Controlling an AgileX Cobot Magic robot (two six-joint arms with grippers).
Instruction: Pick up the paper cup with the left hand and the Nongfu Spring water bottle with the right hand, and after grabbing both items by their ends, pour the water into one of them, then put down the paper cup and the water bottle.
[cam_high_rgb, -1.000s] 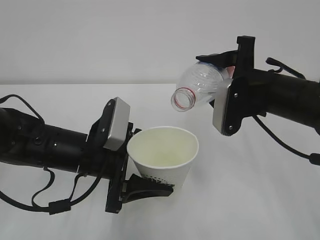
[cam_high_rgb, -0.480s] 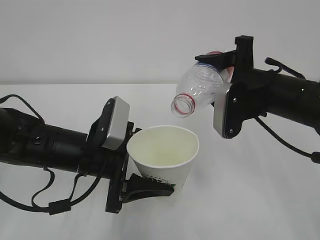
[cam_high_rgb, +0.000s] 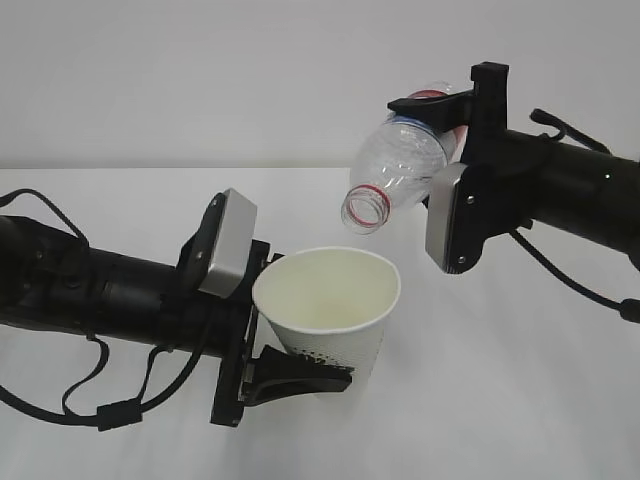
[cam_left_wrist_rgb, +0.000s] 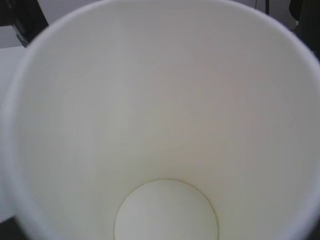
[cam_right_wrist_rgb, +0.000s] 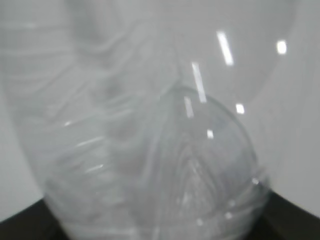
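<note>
Paper cup (cam_high_rgb: 327, 312) clamped low by left hand (cam_high_rgb: 262, 372), held upright. Nongfu Spring water bottle (cam_high_rgb: 398, 170) gripped by right hand (cam_high_rgb: 455, 115), tilted mouth-down just above cup rim (no stream seen).

surface: white table (cam_high_rgb: 520, 400) | finish: plain, matte | view: exterior

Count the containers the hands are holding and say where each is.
2. The paper cup sits upright in the left hand; the bottle hangs tilted, mouth down, above it in the right hand.
</note>
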